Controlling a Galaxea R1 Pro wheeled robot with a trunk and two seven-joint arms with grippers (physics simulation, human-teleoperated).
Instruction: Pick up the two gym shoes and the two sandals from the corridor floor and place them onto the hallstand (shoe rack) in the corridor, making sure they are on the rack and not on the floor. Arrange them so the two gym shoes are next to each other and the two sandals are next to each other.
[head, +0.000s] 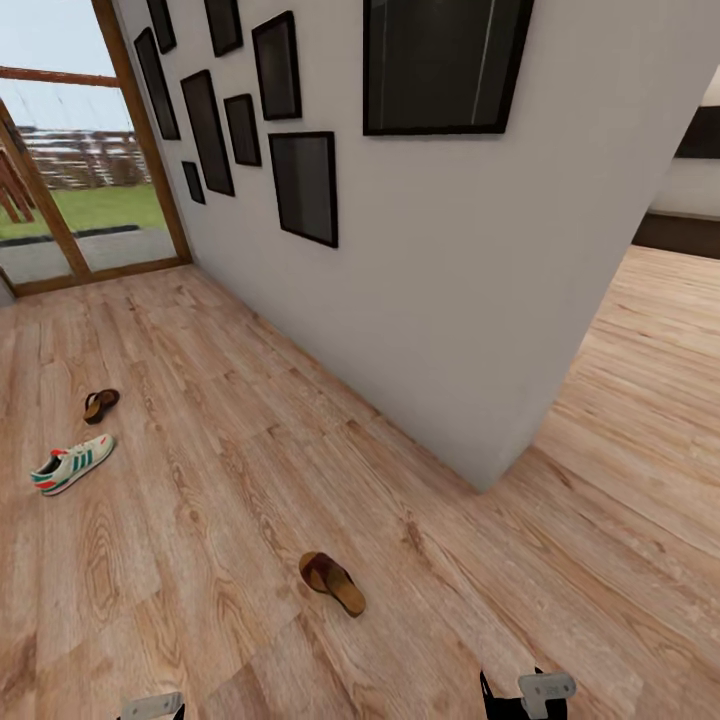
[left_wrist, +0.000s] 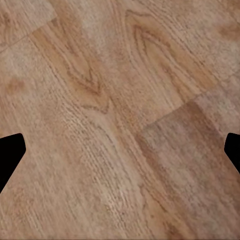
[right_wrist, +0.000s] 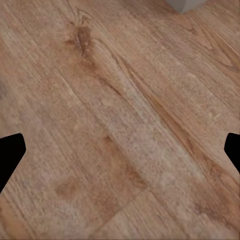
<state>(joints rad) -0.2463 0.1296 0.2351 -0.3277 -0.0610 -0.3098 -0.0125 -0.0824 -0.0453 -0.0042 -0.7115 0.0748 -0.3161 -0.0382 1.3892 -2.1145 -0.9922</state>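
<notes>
I see the wood-plank corridor floor (head: 250, 420) carrying one near sandal (head: 332, 582), and far left another sandal (head: 100, 403) beside a gym shoe (head: 72, 465).

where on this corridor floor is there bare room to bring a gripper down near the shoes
Widest bare planks: between the near sandal and the white wall, and between that sandal and the gym shoe. Bare floor also runs toward the glass door. Tightest spot: the narrow gap between the gym shoe and the far sandal. Both wrist views show open jaws over bare wood.
</notes>
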